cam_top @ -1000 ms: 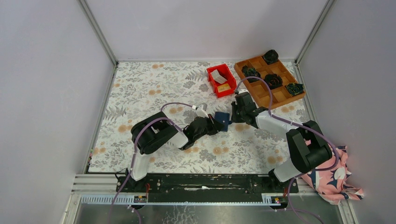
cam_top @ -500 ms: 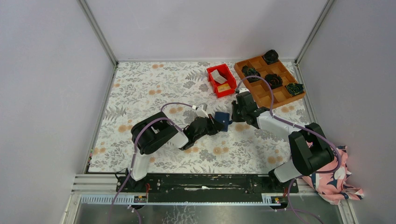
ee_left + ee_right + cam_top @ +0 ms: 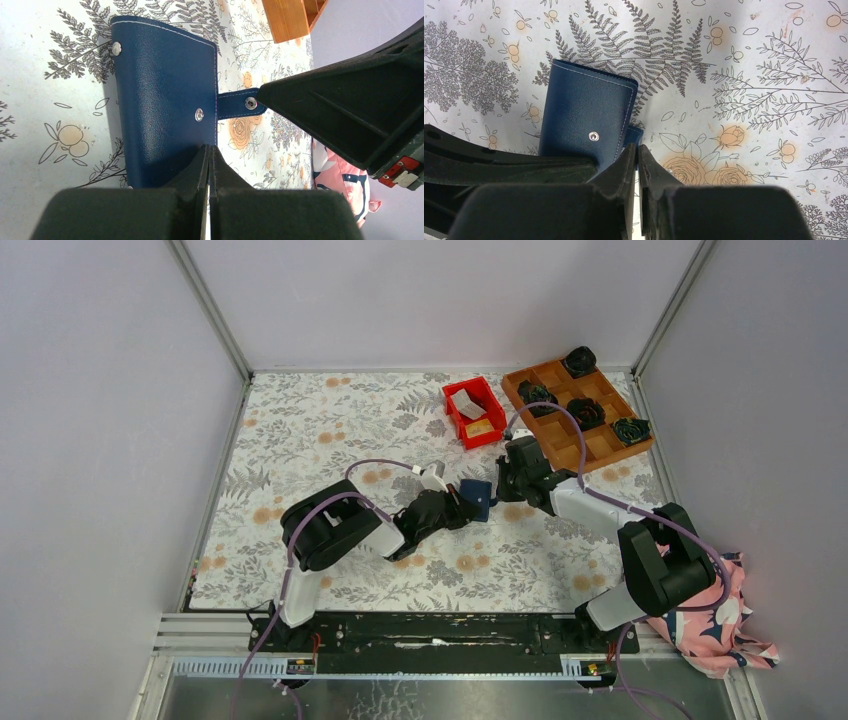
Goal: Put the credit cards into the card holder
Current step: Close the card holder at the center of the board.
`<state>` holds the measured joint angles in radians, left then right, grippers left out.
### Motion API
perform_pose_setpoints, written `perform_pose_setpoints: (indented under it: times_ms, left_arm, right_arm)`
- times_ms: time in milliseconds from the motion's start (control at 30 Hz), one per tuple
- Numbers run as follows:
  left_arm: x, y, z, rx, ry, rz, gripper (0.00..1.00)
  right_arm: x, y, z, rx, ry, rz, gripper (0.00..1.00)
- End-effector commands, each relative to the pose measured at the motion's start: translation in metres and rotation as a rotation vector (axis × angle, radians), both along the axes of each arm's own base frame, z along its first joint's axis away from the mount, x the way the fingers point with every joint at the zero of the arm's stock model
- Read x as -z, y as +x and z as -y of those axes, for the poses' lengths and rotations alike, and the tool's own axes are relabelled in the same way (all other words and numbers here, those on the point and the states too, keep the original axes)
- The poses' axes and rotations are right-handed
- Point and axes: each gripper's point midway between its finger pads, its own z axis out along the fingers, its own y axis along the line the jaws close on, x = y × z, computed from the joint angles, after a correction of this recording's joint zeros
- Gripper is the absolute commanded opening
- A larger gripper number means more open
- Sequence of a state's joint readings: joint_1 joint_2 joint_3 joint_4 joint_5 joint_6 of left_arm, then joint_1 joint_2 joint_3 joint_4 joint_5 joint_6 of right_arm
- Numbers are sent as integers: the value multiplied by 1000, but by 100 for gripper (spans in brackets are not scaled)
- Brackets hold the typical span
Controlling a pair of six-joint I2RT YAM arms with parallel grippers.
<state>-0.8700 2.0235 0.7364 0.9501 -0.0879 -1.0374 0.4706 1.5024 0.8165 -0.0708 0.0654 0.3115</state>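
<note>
Pale grey walls close in a table spread with a floral cloth. At its far right corner lies a wooden tray. Just left of it, a red bin holds the white card and the orange card. The blue wallet sits mid-cloth, folded. The left claw is clamped on its edge, and the right claw is pinched on its snap tab.

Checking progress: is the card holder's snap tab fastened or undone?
Undone: the tab sticks out sideways off the card holder, its stud bare.
</note>
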Motion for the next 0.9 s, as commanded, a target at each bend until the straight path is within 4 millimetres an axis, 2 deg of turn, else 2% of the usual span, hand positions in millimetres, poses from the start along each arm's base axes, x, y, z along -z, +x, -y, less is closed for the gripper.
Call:
perform_pose_setpoints:
  times_ms: [0, 167, 567, 867]
  left_arm:
    - [16, -1, -9, -23, 86, -23, 0]
    - [13, -1, -10, -19, 95, -23, 3]
    - [-7, -2, -9, 1, 111, 10, 21]
    - [-28, 0, -7, -1, 81, 48, 27]
  right_arm:
    - [-10, 3, -10, -15, 29, 27, 8]
    - [-15, 5, -16, -23, 39, 36, 0]
    - [-15, 7, -34, -47, 34, 35, 0]
    - [-14, 8, -42, -59, 30, 31, 0]
